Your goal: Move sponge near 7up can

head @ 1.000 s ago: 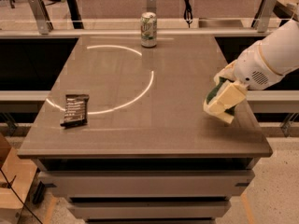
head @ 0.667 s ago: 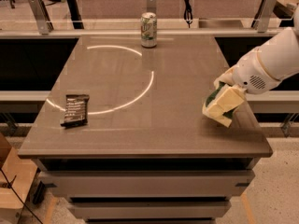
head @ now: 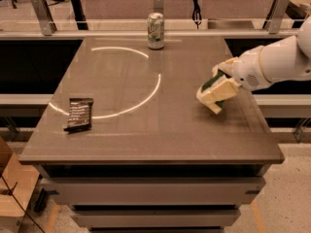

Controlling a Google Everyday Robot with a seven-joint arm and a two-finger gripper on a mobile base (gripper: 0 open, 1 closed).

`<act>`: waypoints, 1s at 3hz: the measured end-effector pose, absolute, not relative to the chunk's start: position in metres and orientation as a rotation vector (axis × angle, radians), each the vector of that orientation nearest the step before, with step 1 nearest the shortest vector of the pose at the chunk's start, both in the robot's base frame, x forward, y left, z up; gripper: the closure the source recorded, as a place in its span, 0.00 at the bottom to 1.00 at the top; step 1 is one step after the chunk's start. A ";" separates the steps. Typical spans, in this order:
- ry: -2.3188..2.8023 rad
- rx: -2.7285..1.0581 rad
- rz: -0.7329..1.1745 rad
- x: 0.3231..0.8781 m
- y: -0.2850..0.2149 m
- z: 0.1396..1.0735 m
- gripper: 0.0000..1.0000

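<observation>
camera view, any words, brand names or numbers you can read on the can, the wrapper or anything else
On the 7up can: green label print, too blurred to read.
On the black snack wrapper: pale print, too small to read.
On the sponge, gripped by the gripper over the right side of the table: no text.
No text can be quoted from this view.

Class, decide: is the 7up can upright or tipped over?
Upright: the can stands on its base, top up, at the far edge of the table. The gripper, at the right, holds the sponge.
</observation>
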State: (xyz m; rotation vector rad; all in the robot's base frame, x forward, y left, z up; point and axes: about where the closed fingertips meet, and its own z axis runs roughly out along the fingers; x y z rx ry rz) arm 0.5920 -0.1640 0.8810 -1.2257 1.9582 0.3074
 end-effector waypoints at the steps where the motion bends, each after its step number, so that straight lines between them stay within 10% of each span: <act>1: 1.811 -1.170 0.298 0.635 -0.155 0.898 1.00; 3: 1.679 -1.092 0.304 0.684 -0.151 0.909 1.00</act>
